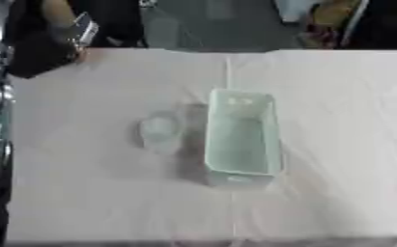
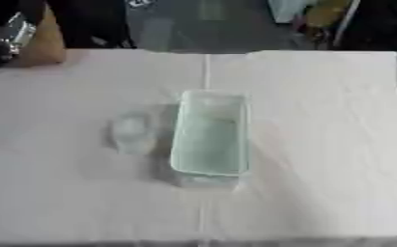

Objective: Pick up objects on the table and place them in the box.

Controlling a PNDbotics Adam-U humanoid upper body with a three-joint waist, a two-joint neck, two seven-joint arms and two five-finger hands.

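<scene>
Box, pale green translucent plastic [image 1: 242,137], mid-worktop [image 1: 83,202], open side up for loading. Clear rounded object [image 1: 159,131] just beside its left wall, ungrasped. Neither hand shows, so grip unknown.

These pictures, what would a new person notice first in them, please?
First the pale green box, open and seemingly empty, standing near the middle of the white cloth-covered table. Next a small clear object, perhaps a cup, just to its left, apart from it. No robot hand clearly shows.
</scene>
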